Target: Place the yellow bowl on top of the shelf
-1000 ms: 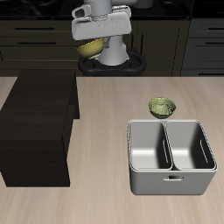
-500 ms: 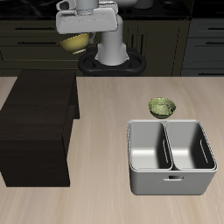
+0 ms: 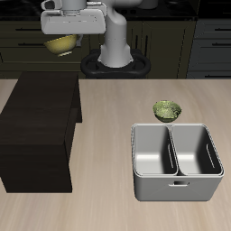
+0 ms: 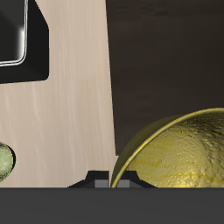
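The yellow bowl (image 3: pixel 60 43) hangs tilted in my gripper (image 3: pixel 63 32), high above the back end of the shelf (image 3: pixel 41 117), a large dark wooden cabinet with a flat top. The gripper is shut on the bowl's rim. In the wrist view the golden speckled bowl (image 4: pixel 179 153) fills much of the frame, with the dark shelf top (image 4: pixel 166 52) below it. The fingertips themselves show at the bottom centre, by the bowl's rim.
A greener olive bowl (image 3: pixel 167 110) sits on the table behind the grey two-compartment bin (image 3: pixel 176 161). The bin (image 4: pixel 19 35) and the olive bowl (image 4: pixel 4 162) also show in the wrist view. The robot base (image 3: pixel 113 61) stands at the table's back.
The gripper has carried the yellow bowl sideways from above the robot base to over the shelf's back end, and slightly higher.
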